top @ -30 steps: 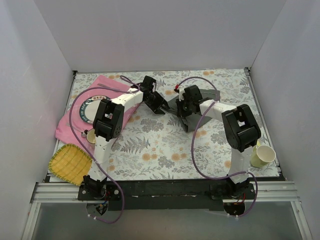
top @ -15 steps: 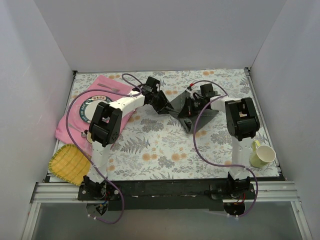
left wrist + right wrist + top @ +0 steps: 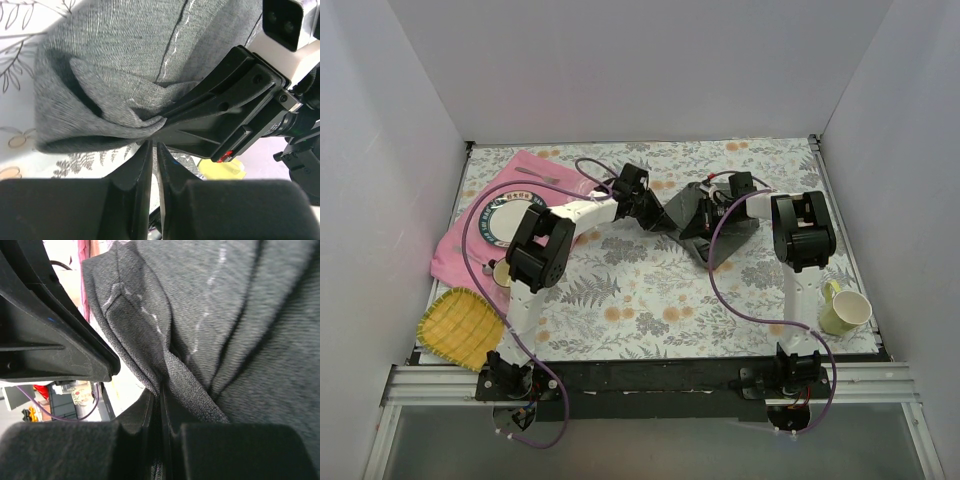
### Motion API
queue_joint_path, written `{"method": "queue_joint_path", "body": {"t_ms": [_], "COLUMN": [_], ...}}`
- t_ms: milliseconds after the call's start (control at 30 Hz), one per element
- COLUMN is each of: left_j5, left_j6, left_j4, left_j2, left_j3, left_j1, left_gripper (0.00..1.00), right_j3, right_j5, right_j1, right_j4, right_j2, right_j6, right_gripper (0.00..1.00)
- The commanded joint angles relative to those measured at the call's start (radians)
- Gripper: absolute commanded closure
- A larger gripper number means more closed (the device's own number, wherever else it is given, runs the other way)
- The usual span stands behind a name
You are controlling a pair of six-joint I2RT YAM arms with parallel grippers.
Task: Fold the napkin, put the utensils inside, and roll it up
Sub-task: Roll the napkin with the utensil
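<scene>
The dark grey napkin (image 3: 692, 213) lies bunched at the middle back of the flowered table, held between both arms. My left gripper (image 3: 657, 208) is at its left edge; in the left wrist view the jaws (image 3: 153, 145) are closed to a thin slit, with a fold of the napkin (image 3: 100, 80) meeting their tips. My right gripper (image 3: 708, 208) is at the napkin's left front part, and its jaws (image 3: 162, 390) are shut on a hem fold of the napkin (image 3: 225, 315). Slim silver utensils (image 3: 534, 173) lie on the pink placemat (image 3: 542, 163) at the back left.
A dark-rimmed plate (image 3: 503, 217) rests on the placemat, with a small cup (image 3: 502, 272) in front of it. A yellow woven dish (image 3: 460, 325) sits at the near left. A pale yellow cup (image 3: 847, 310) stands at the near right. White walls surround the table.
The left arm reached right to the napkin's edge and its jaws closed from open. The right gripper turned almost on the spot, still holding the napkin, which is now more bunched.
</scene>
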Motion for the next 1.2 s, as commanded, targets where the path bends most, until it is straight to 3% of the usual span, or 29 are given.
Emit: {"method": "queue_joint_path", "body": {"t_ms": [0, 367, 500, 700, 933, 1000, 1167], "left_j5": [0.025, 0.014, -0.006, -0.030, -0.021, -0.021, -0.015], "left_j6": [-0.018, -0.045, -0.048, -0.028, -0.025, -0.025, -0.021], "left_j4": [0.062, 0.103, 0.038, -0.047, -0.090, -0.095, -0.121], "left_j2": [0.028, 0.113, 0.150, 0.189, 0.207, 0.212, 0.224], "left_j3": [0.017, 0.032, 0.055, 0.040, 0.020, 0.020, 0.055], "left_j1": [0.003, 0.008, 0.014, 0.015, 0.031, 0.032, 0.038], "left_gripper": [0.93, 0.97, 1.00, 1.00, 1.00, 1.00, 1.00], "right_j3": [0.006, 0.035, 0.092, 0.236, 0.437, 0.443, 0.274], "right_j5": [0.123, 0.131, 0.177, 0.278, 0.503, 0.560, 0.752], "right_j1": [-0.007, -0.008, -0.007, 0.007, 0.050, 0.072, 0.141], "right_j4": [-0.125, -0.189, -0.280, -0.436, -0.639, -0.649, -0.587], "right_j2": [0.068, 0.061, 0.029, -0.008, -0.050, -0.103, -0.244], "right_j6": [-0.045, -0.069, -0.106, -0.161, -0.264, -0.290, -0.335], "right_gripper": [0.99, 0.99, 0.97, 0.79, 0.46, 0.42, 0.31]}}
